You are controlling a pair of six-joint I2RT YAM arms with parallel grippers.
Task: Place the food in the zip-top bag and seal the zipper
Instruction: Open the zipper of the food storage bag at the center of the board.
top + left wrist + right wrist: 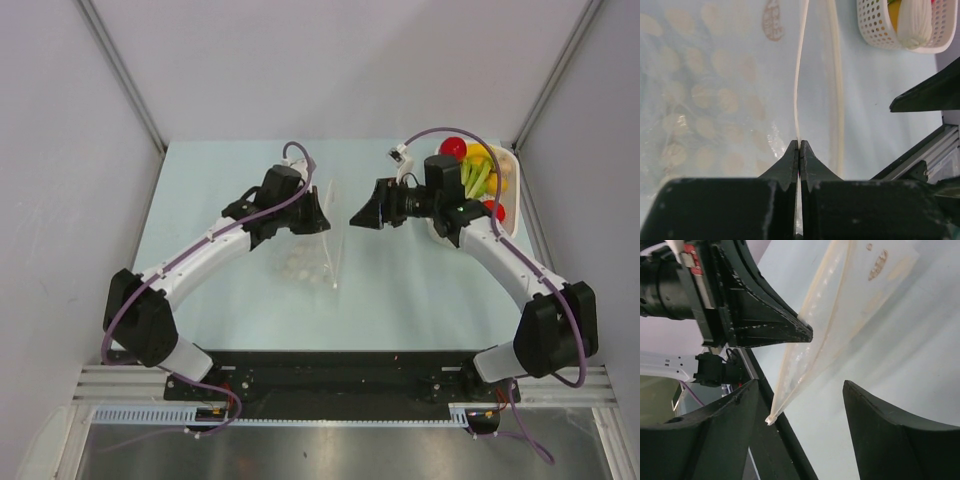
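The zip-top bag [305,258] lies clear and dotted on the table, its right edge lifted. My left gripper [320,215] is shut on the zipper [799,90], a thin white strip pinched between the fingertips of my left gripper [799,145]. My right gripper [362,215] stands open just right of that edge, facing it. In the right wrist view the bag [840,305] hangs from the left fingers [785,330]. Its lower corner [771,418] sits left of my right gripper's [800,387] spread fingers, touching neither. The food [478,170], red, yellow and green pieces, fills the white basket.
The white perforated basket [516,185] stands at the back right, behind my right arm, and its rim [875,30] shows in the left wrist view. Grey walls close in the table on both sides and at the back.
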